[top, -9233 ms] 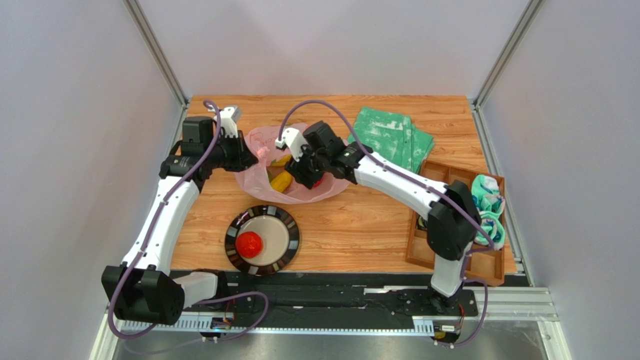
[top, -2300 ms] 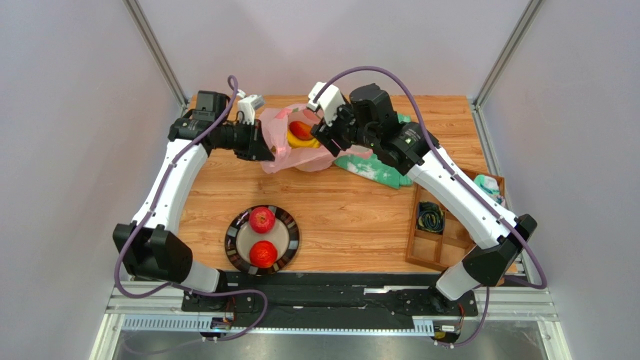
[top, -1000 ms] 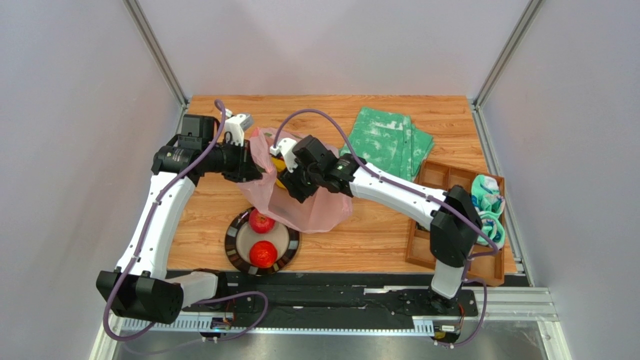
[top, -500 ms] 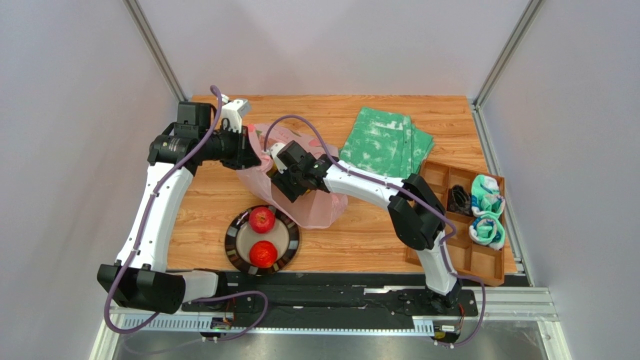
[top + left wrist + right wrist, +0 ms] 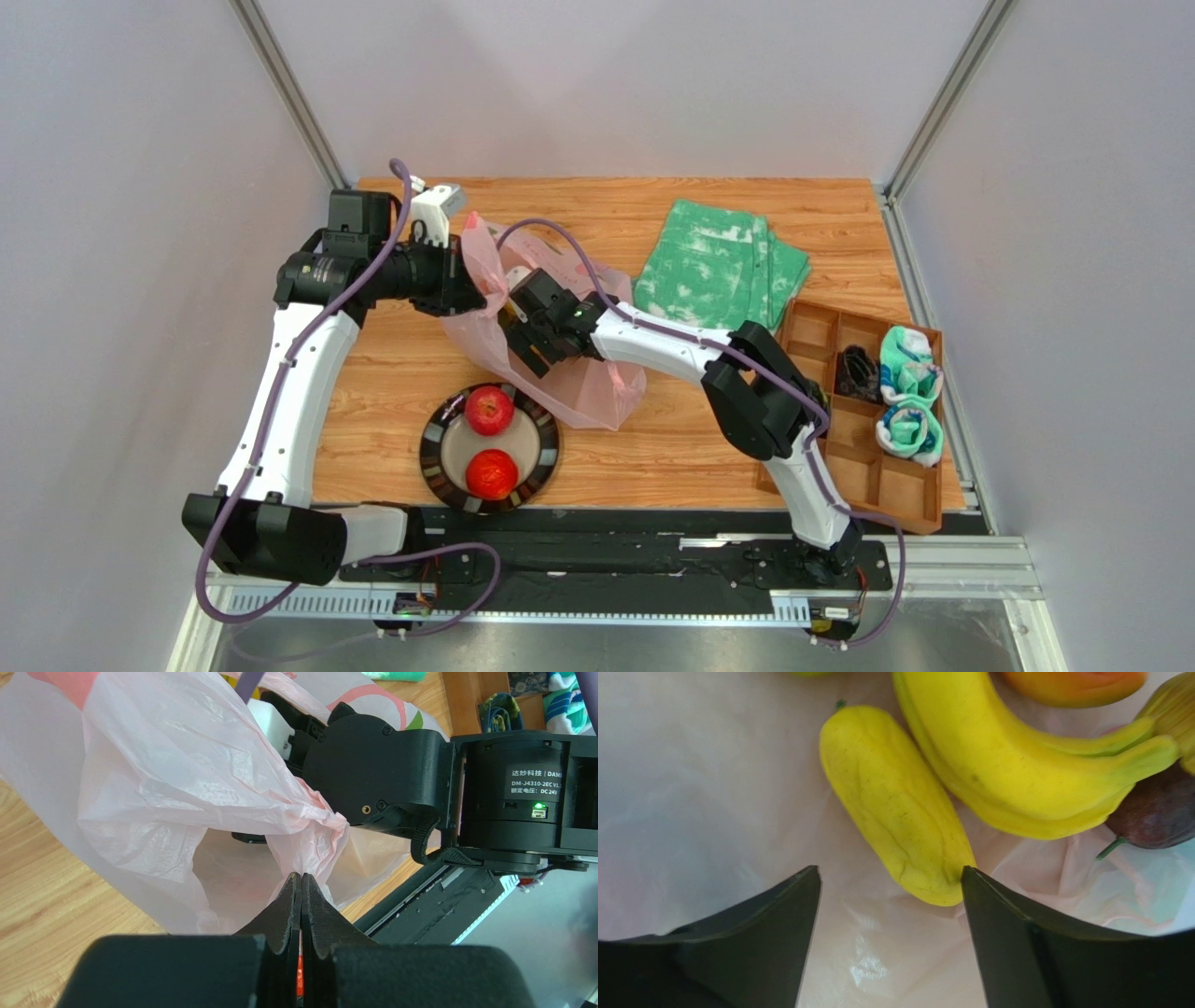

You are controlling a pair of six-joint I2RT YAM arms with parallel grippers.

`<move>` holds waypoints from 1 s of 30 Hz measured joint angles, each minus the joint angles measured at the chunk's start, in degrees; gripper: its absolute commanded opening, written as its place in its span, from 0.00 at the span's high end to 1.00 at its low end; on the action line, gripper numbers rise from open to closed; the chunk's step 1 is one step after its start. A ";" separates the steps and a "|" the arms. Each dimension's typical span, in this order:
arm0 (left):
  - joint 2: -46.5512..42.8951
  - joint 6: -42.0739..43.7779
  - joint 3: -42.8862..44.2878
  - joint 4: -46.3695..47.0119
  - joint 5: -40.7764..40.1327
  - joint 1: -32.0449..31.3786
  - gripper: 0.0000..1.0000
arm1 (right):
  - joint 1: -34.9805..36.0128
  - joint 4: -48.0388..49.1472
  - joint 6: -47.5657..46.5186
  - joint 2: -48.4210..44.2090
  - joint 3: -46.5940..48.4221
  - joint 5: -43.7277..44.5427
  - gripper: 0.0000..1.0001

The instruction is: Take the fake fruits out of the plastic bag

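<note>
Your table (image 5: 673, 420) carries the bag (image 5: 596, 392) left of centre, slumped on the wood between the two arms, its near edge close to the plate (image 5: 438, 448). The left side of the bag is lifted off the table.

Your left gripper (image 5: 470, 280) comes in from the left at the bag's upper edge. In the left wrist view its jaws are pressed together on a gathered twist of the pink film (image 5: 309, 843), and the film hangs taut from that pinch.

Your right gripper (image 5: 540, 343) is sunk into the bag's mouth. In the right wrist view the jaws are spread wide over the bag floor (image 5: 689, 798) and grip nothing.

A folded green cloth (image 5: 718, 266) lies flat at the far right of the table, apart from the bag. A wooden tray (image 5: 898, 490) sits along the right edge with small items in its compartments; they are too small to name.

The plate holds two red apples (image 5: 488, 410), one behind the other, close together.

Fruit remaining in the bag:
- Bananas (image 5: 1018, 777), the largest, curving across the top.
- A long yellow fruit (image 5: 899, 805) beside them. Its near end lies just beside one right finger (image 5: 1018, 938); I cannot tell whether they touch.
- A dark plum (image 5: 1155, 812) at the right edge, against the bananas.
- An orange-red fruit (image 5: 1074, 682), cut off at the top.
</note>
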 measured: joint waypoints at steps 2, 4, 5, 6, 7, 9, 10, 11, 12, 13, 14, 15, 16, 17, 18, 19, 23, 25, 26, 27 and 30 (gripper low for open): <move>-0.02 0.00 0.00 0.00 0.17 0.13 1.00 | -0.02 0.17 0.31 0.92 1.20 1.11 0.14; -0.04 0.00 0.00 -0.02 0.28 0.22 1.00 | -0.02 0.35 0.39 2.21 2.29 2.38 0.14; -0.07 0.00 0.00 -0.02 0.39 0.26 1.00 | -0.02 0.35 0.42 2.69 2.58 2.97 0.14; -0.13 0.00 -0.02 -0.02 0.55 0.35 1.00 | -0.02 0.37 0.42 3.21 2.73 3.39 0.15; -0.20 0.00 -0.07 -0.02 0.68 0.39 1.00 | -0.04 0.35 0.39 3.61 2.86 3.72 0.16; -0.42 -0.02 -0.35 0.00 0.85 0.44 1.00 | -0.04 0.37 0.37 4.42 3.02 4.07 0.24; -0.57 -0.04 -0.57 -0.02 1.05 0.44 1.00 | -0.04 0.37 0.35 4.90 3.06 4.11 0.25; -0.61 -0.07 -0.72 -0.02 1.14 0.44 1.00 | -0.04 0.39 0.20 5.25 3.08 4.11 0.27; -0.66 -0.11 -0.87 -0.04 1.27 0.44 1.00 | -0.04 0.33 0.22 5.64 3.08 4.11 0.27; -0.66 -0.13 -0.98 0.00 1.38 0.46 1.00 | -0.04 0.46 0.28 5.84 3.10 4.09 0.28; -0.66 -0.15 -1.07 -0.02 1.53 0.46 1.00 | -0.04 0.57 0.31 5.84 3.10 4.09 0.31; -0.66 -0.15 -1.09 -0.02 1.55 0.46 1.00 | -0.04 0.52 0.31 5.84 3.10 4.09 0.32; -0.66 -0.15 -1.07 0.00 1.62 0.46 1.00 | -0.04 0.55 0.24 5.88 3.10 4.07 0.33; -0.66 -0.17 -1.09 0.00 1.70 0.46 1.00 | -0.04 0.52 0.17 5.88 3.10 4.09 0.36; -0.66 -0.17 -1.09 0.02 1.75 0.46 1.00 | -0.04 0.50 0.13 5.88 3.10 4.11 0.39; -0.66 -0.20 -1.18 0.17 1.75 0.46 1.00 | -0.04 0.50 0.00 5.88 3.10 4.11 0.42; -0.68 -0.20 -1.77 0.46 1.79 0.55 1.00 | -0.04 0.48 -0.92 5.88 3.10 4.09 0.68; -0.68 -0.20 -1.84 0.48 1.79 0.74 1.00 | -0.07 0.48 -1.33 5.88 3.10 4.04 0.81; -0.68 -0.20 -1.84 0.57 1.79 0.85 1.00 | -0.20 0.48 -1.57 5.77 3.08 3.89 0.94; -0.68 -0.20 -1.84 0.72 1.79 0.92 1.00 | -0.37 0.22 -1.70 5.57 3.02 3.65 0.98; -0.68 -0.20 -1.84 1.31 1.77 1.14 1.00 | -1.07 -0.76 -1.57 3.65 2.03 2.01 1.00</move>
